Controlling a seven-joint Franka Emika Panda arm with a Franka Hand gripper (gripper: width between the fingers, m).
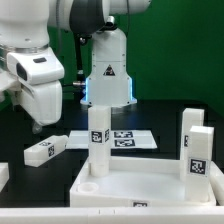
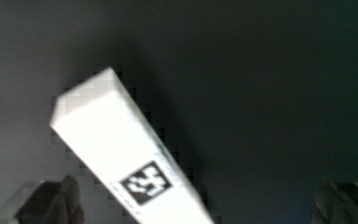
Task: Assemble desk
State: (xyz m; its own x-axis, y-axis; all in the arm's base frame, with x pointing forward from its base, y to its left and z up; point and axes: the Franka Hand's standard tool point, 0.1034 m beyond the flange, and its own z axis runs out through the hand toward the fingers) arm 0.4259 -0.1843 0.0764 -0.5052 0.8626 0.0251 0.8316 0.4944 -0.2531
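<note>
The desk's tabletop panel lies flat at the front of the exterior view. One white tagged leg stands upright at its back left corner and another at its right side. A loose leg lies on the black table to the panel's left. My gripper hangs just above that leg. In the wrist view the leg lies diagonally below, tag up. My gripper is open, its dark fingers wide apart on both sides of the leg's near end, not touching it.
The marker board lies flat behind the tabletop panel. Another white part shows at the exterior view's left edge. The robot's white base stands at the back, in front of a green backdrop.
</note>
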